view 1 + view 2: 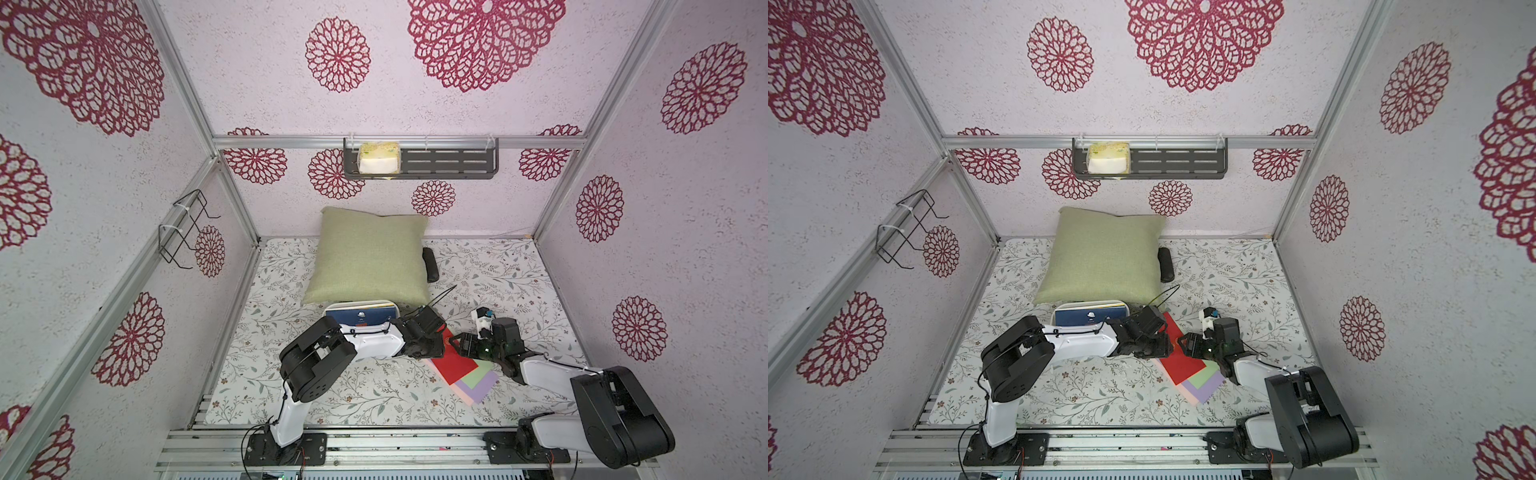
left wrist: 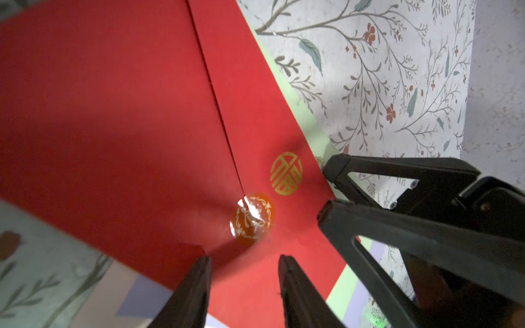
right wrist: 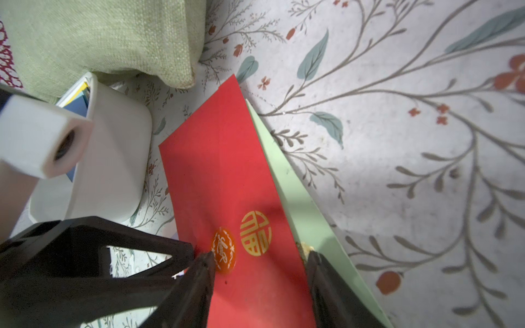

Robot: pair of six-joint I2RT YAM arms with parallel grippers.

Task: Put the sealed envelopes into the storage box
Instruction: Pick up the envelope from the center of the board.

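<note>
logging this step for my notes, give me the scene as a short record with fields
top of stack: red paper envelope with round gold seal
under it: pale green envelope, lilac envelope
stack lies on: floral table mat
box: deep white plastic storage box, navy envelope on top inside
left end effector: jaws apart, at the red envelope's sealed end
right end effector: jaws apart, over the same end
behind box: green fabric cushion

mock-room lab cell: aluminium frame (image 1: 291, 142), wallpapered panels (image 1: 249, 83).
</note>
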